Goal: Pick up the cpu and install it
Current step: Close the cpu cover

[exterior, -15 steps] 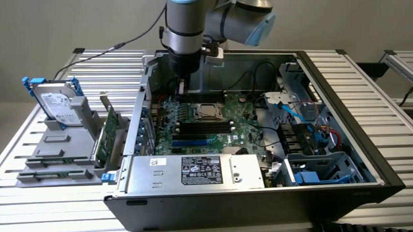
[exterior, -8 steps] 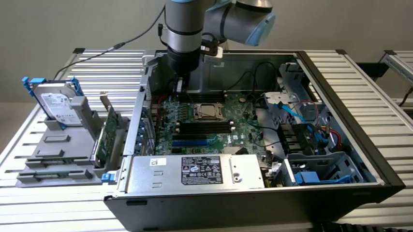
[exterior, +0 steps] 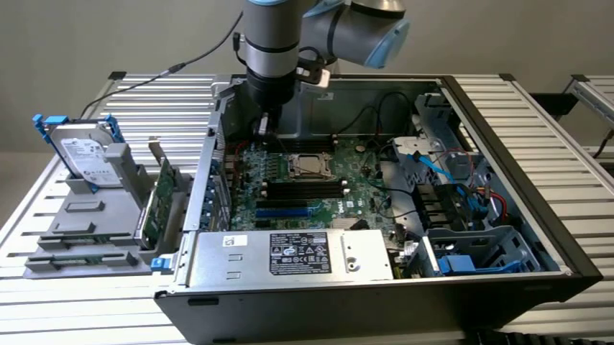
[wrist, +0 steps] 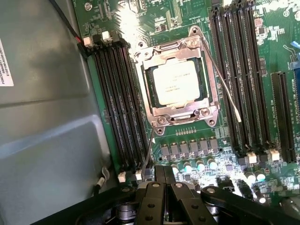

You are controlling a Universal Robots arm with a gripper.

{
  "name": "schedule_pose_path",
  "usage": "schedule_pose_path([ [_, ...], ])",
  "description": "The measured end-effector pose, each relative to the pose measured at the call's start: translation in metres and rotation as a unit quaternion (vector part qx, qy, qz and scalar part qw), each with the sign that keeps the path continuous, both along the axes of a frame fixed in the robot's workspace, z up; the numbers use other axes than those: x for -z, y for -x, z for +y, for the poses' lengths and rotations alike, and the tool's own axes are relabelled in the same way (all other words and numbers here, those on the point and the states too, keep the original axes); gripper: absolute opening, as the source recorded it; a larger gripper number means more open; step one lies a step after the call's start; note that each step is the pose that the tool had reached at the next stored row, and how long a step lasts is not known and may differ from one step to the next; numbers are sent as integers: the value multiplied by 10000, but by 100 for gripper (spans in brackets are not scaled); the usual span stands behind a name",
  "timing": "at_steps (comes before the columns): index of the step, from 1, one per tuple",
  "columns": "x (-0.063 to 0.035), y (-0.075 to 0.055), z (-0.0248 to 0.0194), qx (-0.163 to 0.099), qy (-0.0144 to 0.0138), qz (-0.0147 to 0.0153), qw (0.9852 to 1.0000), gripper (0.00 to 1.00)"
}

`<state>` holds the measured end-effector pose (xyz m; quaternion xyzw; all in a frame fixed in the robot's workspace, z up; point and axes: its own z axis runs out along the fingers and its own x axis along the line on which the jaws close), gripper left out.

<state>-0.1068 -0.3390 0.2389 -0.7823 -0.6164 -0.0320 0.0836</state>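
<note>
The cpu [wrist: 176, 82], a small square chip with a pale metal top, lies inside the metal socket frame [wrist: 159, 115] on the green motherboard [wrist: 197, 140]. In the exterior view the cpu [exterior: 309, 164] sits at the middle of the board inside the open computer case [exterior: 518, 215]. My gripper [wrist: 163, 176] hangs above the board a short way off the socket, its black fingers [wrist: 154, 197] pressed together with nothing between them. In the exterior view the gripper [exterior: 262, 128] points down near the back of the case, toward that view's left of the cpu.
Black memory slots [wrist: 117, 103] flank the socket on both sides. Two thin socket levers stick out from the frame. A hard drive [exterior: 86, 154] with blue brackets stands on a grey rack at the exterior view's left. The power supply box [exterior: 287, 255] fills the case's front.
</note>
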Motion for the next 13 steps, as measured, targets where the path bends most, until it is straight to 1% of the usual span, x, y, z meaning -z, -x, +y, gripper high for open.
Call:
schedule_pose_path([
  [6, -2, 14, 0, 324, -115, 6, 9994, 11],
  [8, -2, 17, 0, 432, -144, 12, 9990, 11],
  [9, -2, 18, 0, 472, -150, 29, 9988, 11],
  [13, -2, 23, -1, 615, -152, 95, 9979, 11],
])
